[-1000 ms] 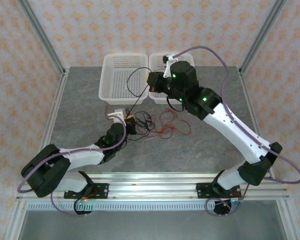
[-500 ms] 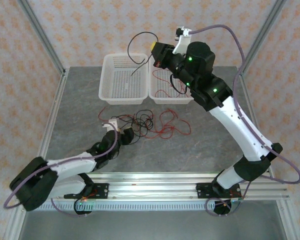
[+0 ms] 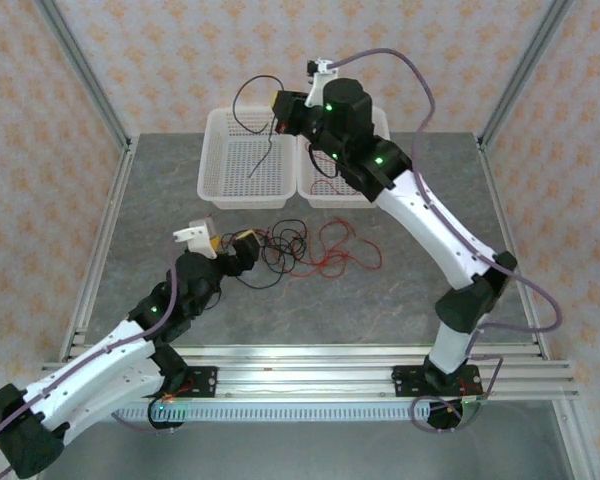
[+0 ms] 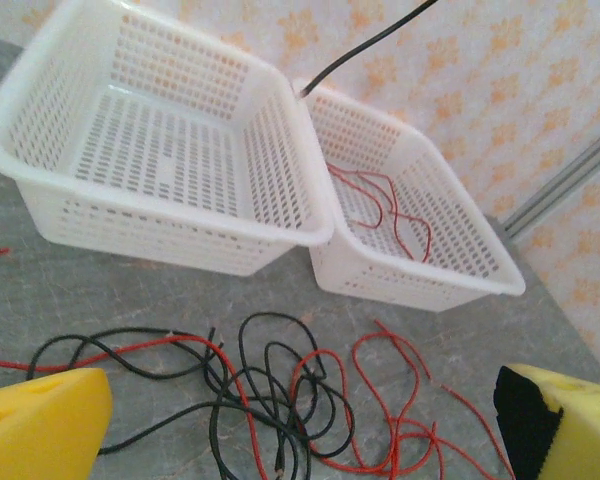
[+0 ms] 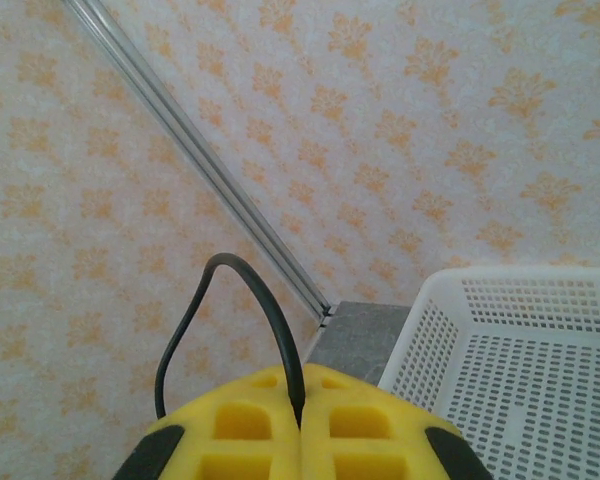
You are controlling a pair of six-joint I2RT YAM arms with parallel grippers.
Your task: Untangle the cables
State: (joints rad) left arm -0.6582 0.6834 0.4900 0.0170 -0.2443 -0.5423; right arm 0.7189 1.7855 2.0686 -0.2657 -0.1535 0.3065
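A tangle of thin black and red cables [image 3: 298, 250] lies on the grey table in front of two white baskets; in the left wrist view the tangle [image 4: 280, 400] is just beyond my fingers. My left gripper [image 3: 235, 245] sits at its left edge, open, with the yellow pads [image 4: 40, 425] wide apart and nothing between them. My right gripper [image 3: 278, 105] is raised above the baskets, shut on one black cable [image 5: 230, 275]. That cable loops up and its free end [image 3: 265, 160] dangles over the left basket [image 3: 215, 150]. One red cable [image 4: 380, 205] lies in the right basket [image 4: 420, 285].
The two white baskets stand side by side at the back of the table. The right arm [image 3: 430, 220] reaches across the table's right half. Metal frame posts [image 3: 90, 80] and patterned walls close in the sides and back.
My left gripper has opened and drawn back left from the tangle. My right gripper has lifted the black cable free of the pile and carried it up and left over the baskets.
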